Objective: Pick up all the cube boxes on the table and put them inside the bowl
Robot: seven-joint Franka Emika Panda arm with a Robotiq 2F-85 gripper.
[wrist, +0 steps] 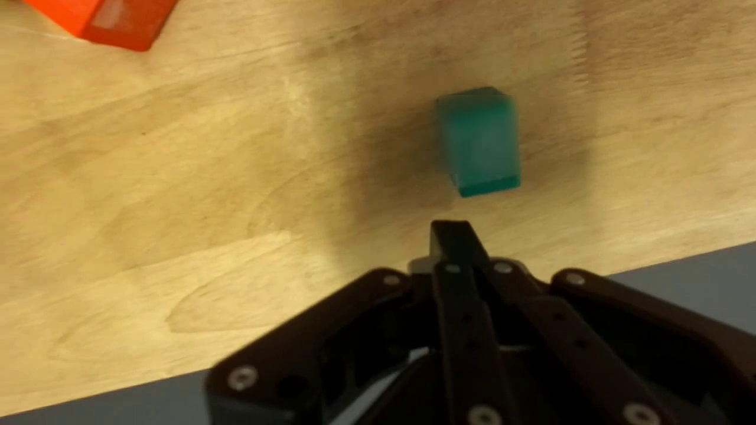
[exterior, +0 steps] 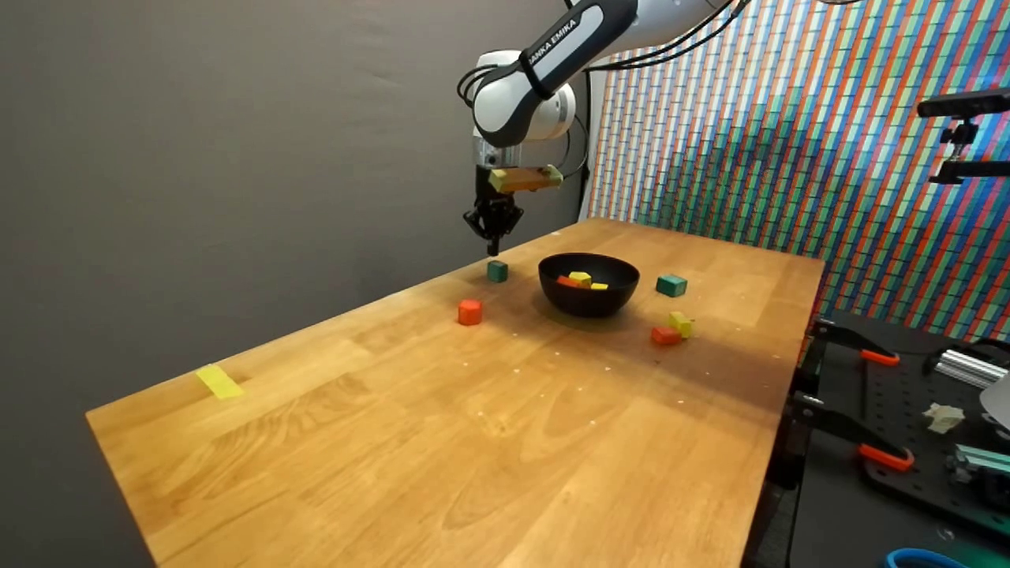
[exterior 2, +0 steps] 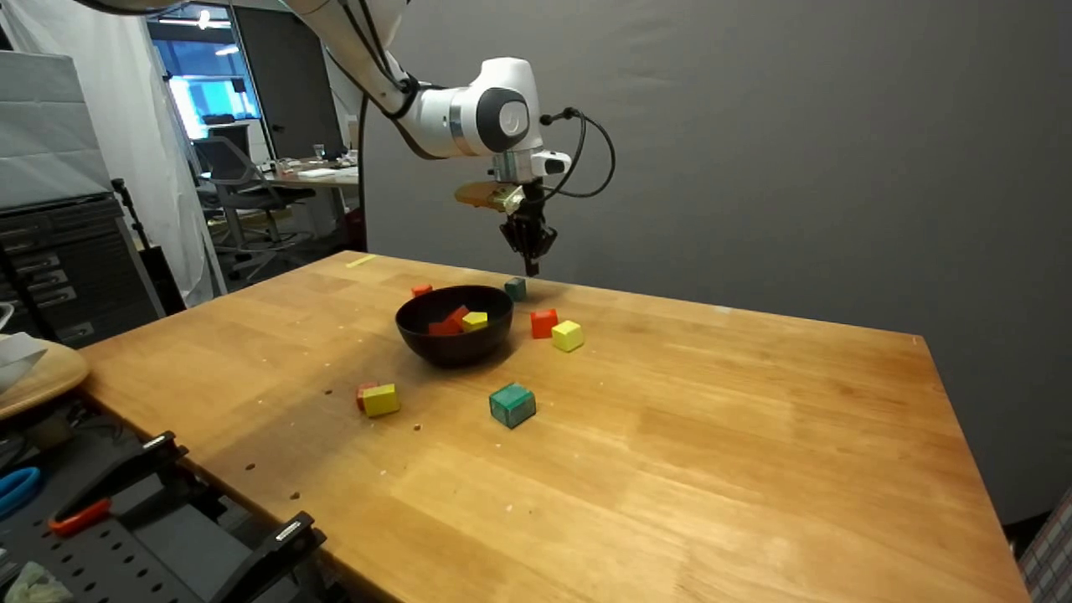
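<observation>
Black bowl point(exterior 2: 456, 352) on a wood-grain table point(exterior 2: 712, 469), with a Robotiq gripper point(exterior 2: 532, 270) above the far edge

The bowl stands upright; inside it lie at least one yellow cube point(exterior 2: 475, 321) and at least one red cube point(exterior 2: 444, 327), partly hidden by the rim. As seen in an exterior view, a loose red cube point(exterior 2: 543, 323) and a loose yellow cube point(exterior 2: 567, 336) sit side by side to its right. Near and left, a red block point(exterior 2: 363, 395) shows behind a yellow block point(exterior 2: 381, 400); near and slightly right rests a green block point(exterior 2: 512, 405). Beyond the bowl, an orange-red cube point(exterior 2: 421, 290) appears at far left and a dark green cube point(exterior 2: 515, 289) at far right. The gripper hangs above the table, near the dark green cube and apart from it; in the wrist view its jaws are pressed together. Farther out, a yellow strip point(exterior 2: 361, 261) lies at the table's far left, and the white Franka arm point(exterior 2: 435, 121) extends before a grey wall point(exterior 2: 796, 167).
</observation>
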